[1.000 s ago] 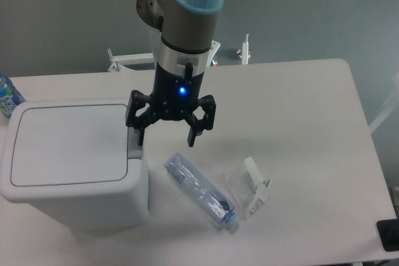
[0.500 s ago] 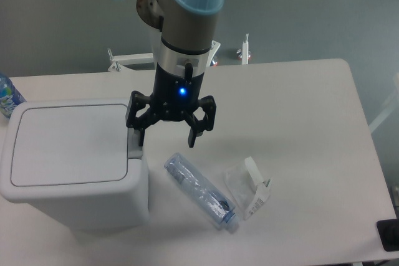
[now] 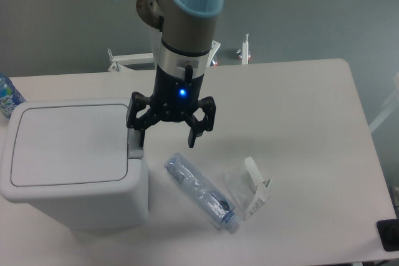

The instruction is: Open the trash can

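Nothing moved since the earlier frames — same pose all round. Big white table [image 3: 299, 110], grey-white trash can [image 3: 68, 160] at its left edge, lid flat and closed. Gripper [image 3: 167, 137] spread wide, gripping nothing — one finger [image 3: 138, 134] right at the grey push-button tab [image 3: 134, 149]. Crushed clear bottle [image 3: 201, 191] nearby.

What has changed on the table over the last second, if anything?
Nothing visibly changed. The black two-finger gripper stays open with one finger at the grey push-button tab of the light grey-white plastic trash can; its flat lid remains closed, and the clear crushed plastic bottle lies where it was.
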Action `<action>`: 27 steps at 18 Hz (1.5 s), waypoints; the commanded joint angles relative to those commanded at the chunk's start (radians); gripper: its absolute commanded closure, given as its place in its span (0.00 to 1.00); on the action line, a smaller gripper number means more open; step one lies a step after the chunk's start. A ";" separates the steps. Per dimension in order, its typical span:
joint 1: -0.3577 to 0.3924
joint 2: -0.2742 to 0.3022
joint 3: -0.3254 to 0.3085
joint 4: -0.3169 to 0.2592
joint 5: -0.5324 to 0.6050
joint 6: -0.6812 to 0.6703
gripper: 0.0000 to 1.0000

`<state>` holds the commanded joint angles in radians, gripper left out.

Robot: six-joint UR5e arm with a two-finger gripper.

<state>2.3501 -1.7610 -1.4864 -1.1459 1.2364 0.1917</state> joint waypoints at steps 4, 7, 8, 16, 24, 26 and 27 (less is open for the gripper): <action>-0.003 0.000 0.003 0.000 0.000 0.000 0.00; -0.002 0.008 0.052 0.035 0.002 0.009 0.00; 0.000 0.008 0.070 0.064 0.003 0.012 0.00; 0.135 0.015 0.144 0.117 0.026 0.093 0.00; 0.227 0.060 0.107 0.078 0.181 0.435 0.00; 0.233 0.064 0.103 0.049 0.242 0.495 0.00; 0.241 0.064 0.101 0.035 0.270 0.511 0.00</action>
<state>2.5908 -1.6966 -1.3852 -1.1105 1.5061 0.7024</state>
